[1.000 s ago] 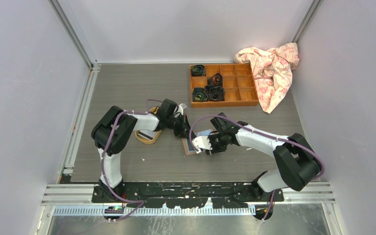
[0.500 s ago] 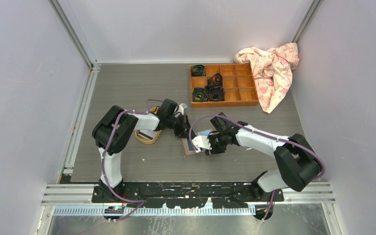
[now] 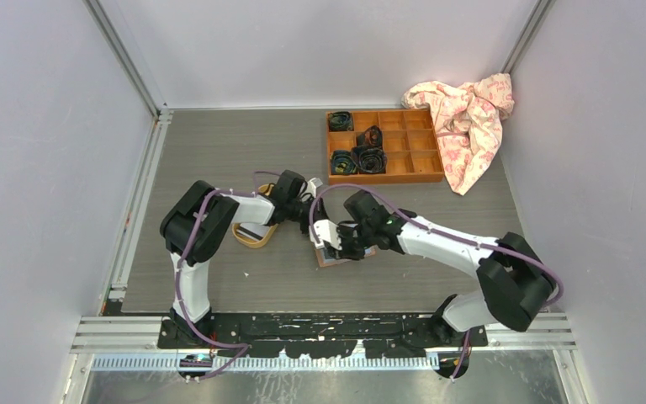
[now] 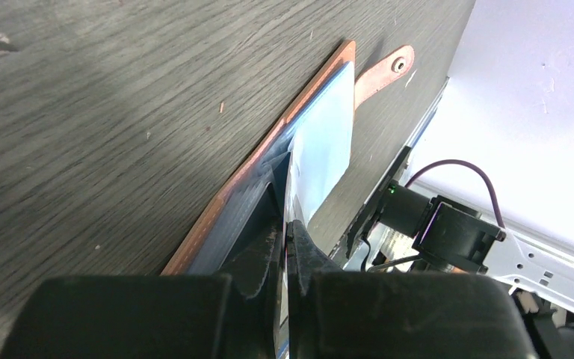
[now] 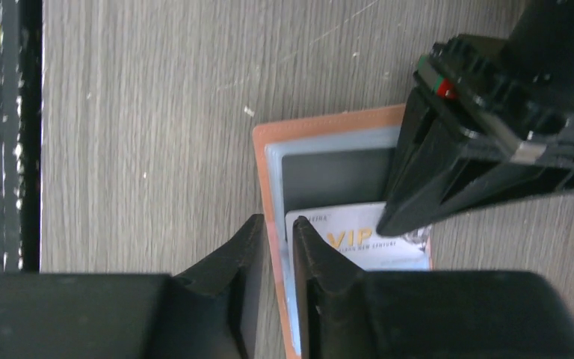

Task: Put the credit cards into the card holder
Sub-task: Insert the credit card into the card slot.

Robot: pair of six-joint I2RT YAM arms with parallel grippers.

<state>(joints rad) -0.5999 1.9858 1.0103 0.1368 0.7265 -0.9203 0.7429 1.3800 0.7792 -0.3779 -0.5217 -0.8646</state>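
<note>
The salmon-pink card holder (image 3: 336, 257) lies open on the table between the arms, its bluish pockets up (image 5: 329, 118) and its snap tab pointing away in the left wrist view (image 4: 299, 112). A white credit card marked VIP (image 5: 359, 243) rests partly in a pocket. My left gripper (image 3: 311, 217) is shut on this card's edge (image 4: 325, 142), seen thin between its fingertips (image 4: 288, 224). My right gripper (image 3: 330, 241) hovers over the holder's left edge with a narrow gap (image 5: 278, 224). One finger stands over the table, the other over the card.
A yellow oval tray (image 3: 255, 234) sits under the left forearm. At the back right stands an orange-brown compartment box (image 3: 404, 160) with dark rolled items, next to a crumpled pink cloth (image 3: 469, 118). A metal rail (image 3: 139, 202) borders the left side.
My right gripper has slid left and slightly away, onto the holder's left edge, and its jaws have narrowed. The left gripper has stayed almost still on the card.
</note>
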